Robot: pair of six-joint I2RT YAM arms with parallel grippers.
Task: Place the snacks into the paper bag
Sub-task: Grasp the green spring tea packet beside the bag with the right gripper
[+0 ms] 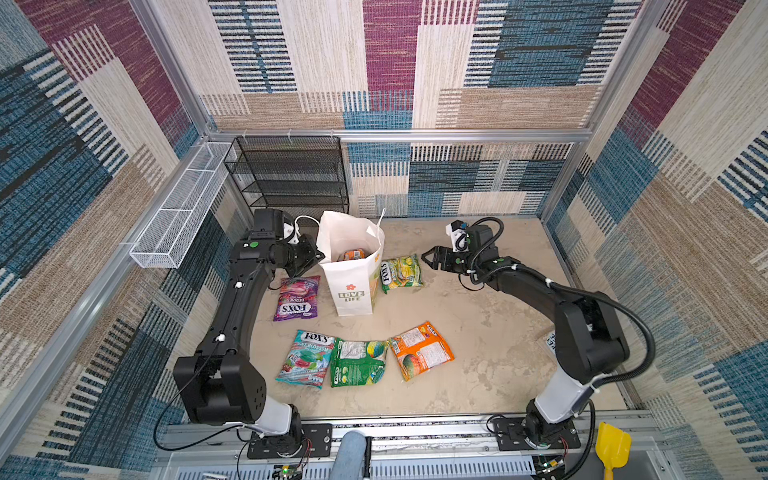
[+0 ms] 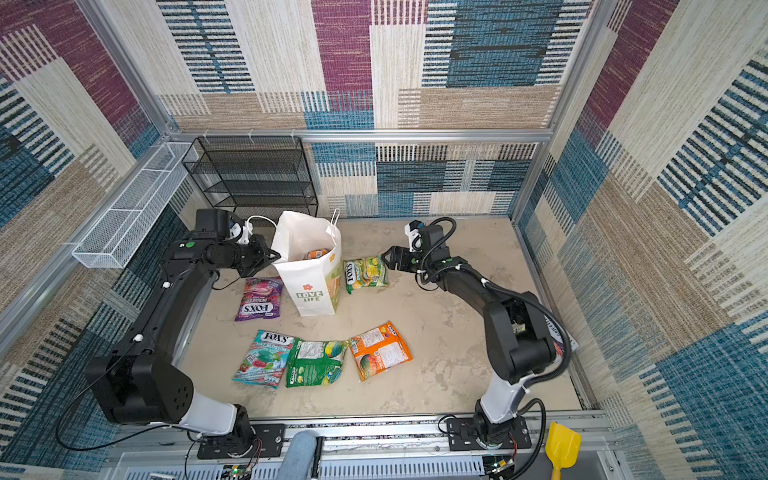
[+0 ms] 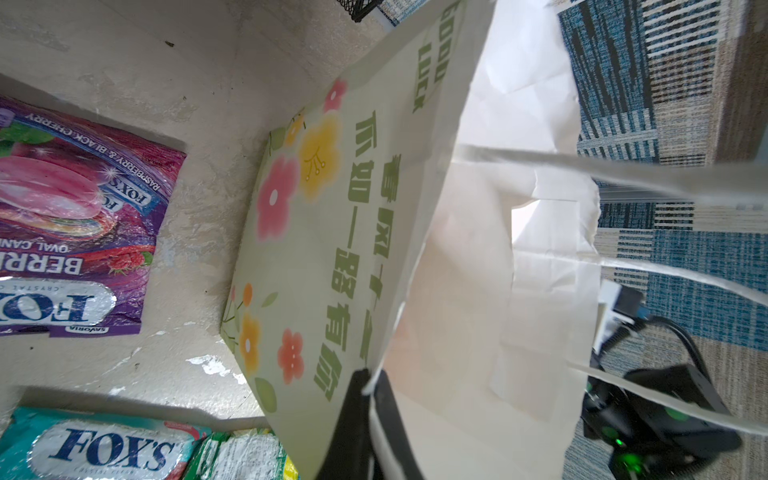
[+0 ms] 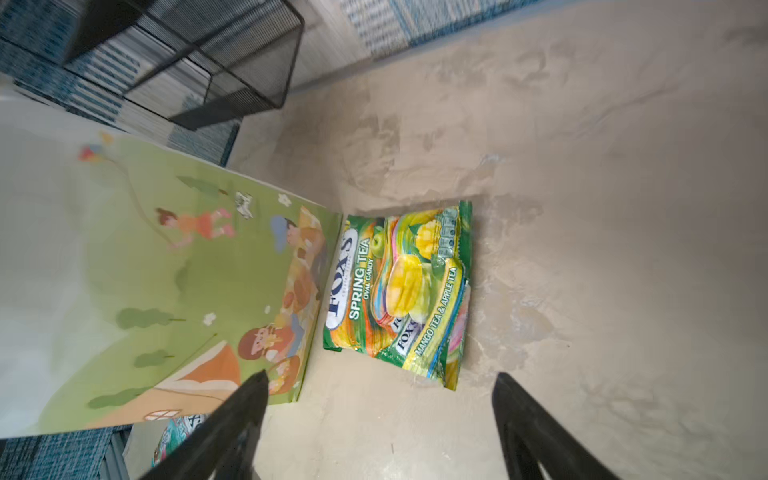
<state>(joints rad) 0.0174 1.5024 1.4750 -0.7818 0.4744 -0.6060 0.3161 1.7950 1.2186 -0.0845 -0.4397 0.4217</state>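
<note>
One white paper bag (image 1: 353, 291) stands upright and open near the back edge of the tabletop (image 1: 498, 316). Six snacks show. Five lie flat outside the bag. The purple packet (image 1: 296, 298) is just beside it toward the left edge, and the yellow-green packet (image 1: 401, 273) just beside it toward the right edge. The teal packet (image 1: 307, 357), green packet (image 1: 359, 361) and orange packet (image 1: 422, 351) form a row nearer the front edge. The sixth packet (image 1: 351, 254), also orange, sits inside the bag. The left hand (image 3: 371, 380) pinches the bag's rim. The right hand (image 4: 381, 375), spread wide, hovers near the yellow-green packet.
</note>
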